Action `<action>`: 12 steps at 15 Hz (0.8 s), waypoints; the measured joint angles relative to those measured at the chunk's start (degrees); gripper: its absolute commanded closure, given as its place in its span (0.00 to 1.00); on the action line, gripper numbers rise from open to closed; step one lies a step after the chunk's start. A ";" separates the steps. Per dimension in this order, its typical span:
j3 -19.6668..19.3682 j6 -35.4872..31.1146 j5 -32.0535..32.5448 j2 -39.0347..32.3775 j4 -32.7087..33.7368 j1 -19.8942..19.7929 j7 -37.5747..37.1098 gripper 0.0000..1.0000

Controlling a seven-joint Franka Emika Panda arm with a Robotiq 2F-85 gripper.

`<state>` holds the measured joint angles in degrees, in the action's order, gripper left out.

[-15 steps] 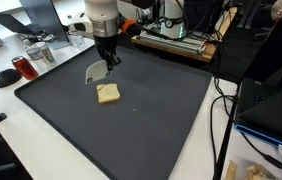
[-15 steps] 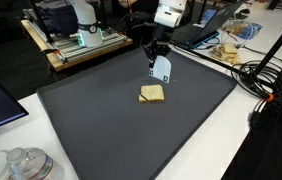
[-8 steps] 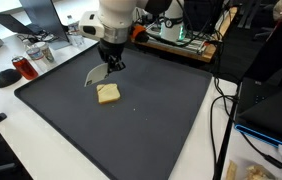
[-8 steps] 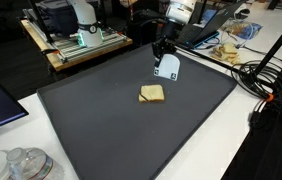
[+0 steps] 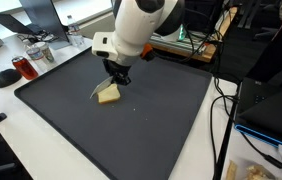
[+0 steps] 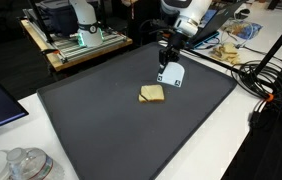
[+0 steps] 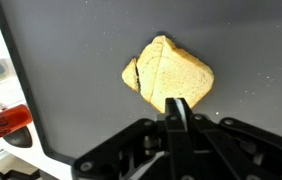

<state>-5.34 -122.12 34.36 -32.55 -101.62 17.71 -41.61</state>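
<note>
Spatula (image 6: pixel 171 74), apparently, in closed gripper (image 6: pixel 166 57) just beside 1 bread slice (image 6: pixel 152 94)

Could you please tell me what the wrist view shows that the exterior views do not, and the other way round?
Only the wrist view shows the bread slice from straight above, with a dark crack near one edge. Only the exterior views show the spatula's flat pale blade, the arm and the cluttered benches. Both show the hand shut on the spatula, close by the bread on the dark mat.
</note>
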 measured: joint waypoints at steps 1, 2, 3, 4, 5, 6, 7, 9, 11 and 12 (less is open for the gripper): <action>0.00 0.67 0.46 -1.17 0.96 0.43 -0.61 0.99; 0.00 1.33 0.78 -2.31 1.89 0.85 -1.10 0.99; 0.01 1.92 0.95 -3.42 2.82 1.26 -1.51 0.99; 0.01 2.45 1.00 -4.47 3.65 1.66 -1.83 0.99; 0.02 3.02 1.02 -5.48 4.47 2.04 -2.10 0.99; 0.02 3.47 1.04 -6.43 5.23 2.37 -2.42 0.99; 0.01 3.92 1.12 -7.32 5.98 2.67 -2.90 0.99; 0.00 4.65 1.39 -8.97 7.35 3.27 -3.94 0.99; -0.10 5.59 2.03 -10.18 8.54 3.94 -5.25 0.99; -0.27 6.12 2.76 -10.58 9.03 4.34 -6.27 0.99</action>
<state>-5.61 -116.00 37.12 -43.13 -92.59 22.06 -47.89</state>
